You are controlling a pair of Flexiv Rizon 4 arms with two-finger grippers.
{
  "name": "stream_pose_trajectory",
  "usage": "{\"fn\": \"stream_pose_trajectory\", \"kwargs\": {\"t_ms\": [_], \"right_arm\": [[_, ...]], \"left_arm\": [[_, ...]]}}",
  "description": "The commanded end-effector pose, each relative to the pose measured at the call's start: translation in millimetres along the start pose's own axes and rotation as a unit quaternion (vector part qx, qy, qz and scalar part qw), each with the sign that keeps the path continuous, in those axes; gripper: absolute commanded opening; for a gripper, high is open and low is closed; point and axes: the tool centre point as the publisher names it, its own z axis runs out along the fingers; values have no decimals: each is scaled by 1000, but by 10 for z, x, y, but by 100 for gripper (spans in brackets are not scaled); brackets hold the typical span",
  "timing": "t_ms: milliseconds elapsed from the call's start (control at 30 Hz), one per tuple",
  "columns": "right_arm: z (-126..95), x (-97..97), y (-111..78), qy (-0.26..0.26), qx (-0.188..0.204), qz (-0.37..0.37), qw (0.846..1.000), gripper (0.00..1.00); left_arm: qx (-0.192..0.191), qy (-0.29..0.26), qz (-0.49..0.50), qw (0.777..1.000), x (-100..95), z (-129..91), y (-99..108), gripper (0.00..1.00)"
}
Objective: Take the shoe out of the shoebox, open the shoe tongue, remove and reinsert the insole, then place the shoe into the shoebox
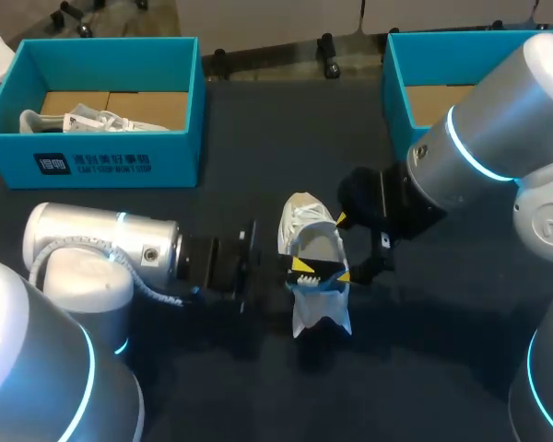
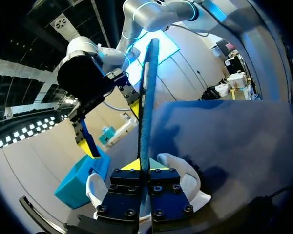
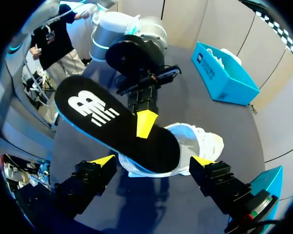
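A white shoe (image 1: 306, 226) lies in the middle of the dark table. My left gripper (image 1: 302, 268) comes in from the left, shut on the insole (image 1: 318, 284). In the right wrist view the black insole (image 3: 117, 129) with a white logo slants up out of the shoe (image 3: 200, 141), one end still in the opening. From the left wrist the insole (image 2: 145, 97) shows edge-on as a thin blue strip clamped in the left gripper (image 2: 139, 165). My right gripper (image 1: 343, 247) stands open beside the shoe, its fingertips (image 3: 103, 160) apart along the shoe's right side, touching nothing.
A teal shoebox (image 1: 120, 161) at the back left holds another white shoe (image 1: 92, 120). A second teal box (image 1: 396, 83) stands at the back right, partly behind my right arm.
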Motion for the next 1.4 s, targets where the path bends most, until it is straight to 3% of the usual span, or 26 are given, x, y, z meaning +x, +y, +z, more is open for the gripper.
{"fn": "stream_pose_trajectory", "kwargs": {"t_ms": [33, 700, 1067, 1133, 1200, 1400], "right_arm": [[17, 7, 1, -1, 0, 0, 1000, 100], [17, 7, 1, -1, 0, 0, 1000, 100], [17, 7, 1, -1, 0, 0, 1000, 100], [17, 7, 1, -1, 0, 0, 1000, 100], [17, 7, 1, -1, 0, 0, 1000, 100], [17, 7, 1, -1, 0, 0, 1000, 100]], "left_arm": [[-7, 4, -1, 1000, 10, 40, 65, 0], [-47, -6, 6, 999, -117, 142, 442, 0], [-63, -13, 6, 998, -142, 177, 498, 0], [-60, -12, 7, 998, -138, 134, 440, 32], [-53, -13, 7, 998, -140, 94, 383, 44], [-39, -9, 12, 999, -129, 18, 206, 36]]}}
